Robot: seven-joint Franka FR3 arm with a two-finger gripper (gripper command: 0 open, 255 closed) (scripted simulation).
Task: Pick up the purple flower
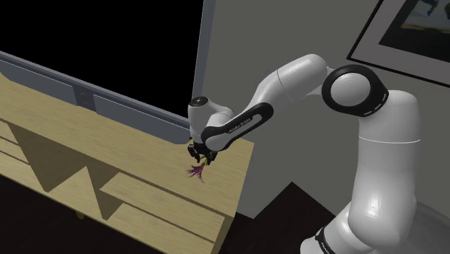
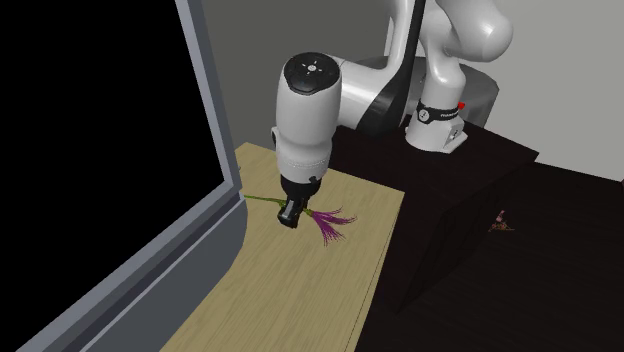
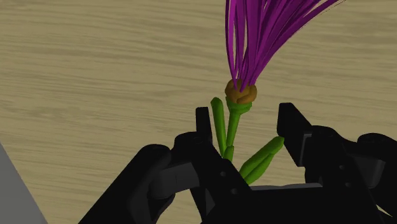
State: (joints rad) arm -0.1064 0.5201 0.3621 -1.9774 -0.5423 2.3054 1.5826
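The purple flower [image 3: 242, 94] has long purple petals, a brown knot and a green stem with leaves. It lies on the light wooden table [image 2: 290, 300], close to the television-side edge. My black gripper [image 3: 248, 118] is down over the stem, just behind the knot. The fingers [image 3: 291, 122] stand apart on either side of the stem, and the right one is clear of it. In the second exterior view the gripper [image 2: 290, 214] covers the middle of the flower [image 2: 328, 222], with petals on one side and stem on the other. In the shoulder view the petals [image 1: 196, 172] hang just below the gripper [image 1: 200, 154].
A grey-framed television with a black screen runs along the table's far side, close to the gripper. The table's edge drops to a dark floor [image 2: 480, 280] towards the stand. A framed picture [image 1: 411, 29] hangs on the wall.
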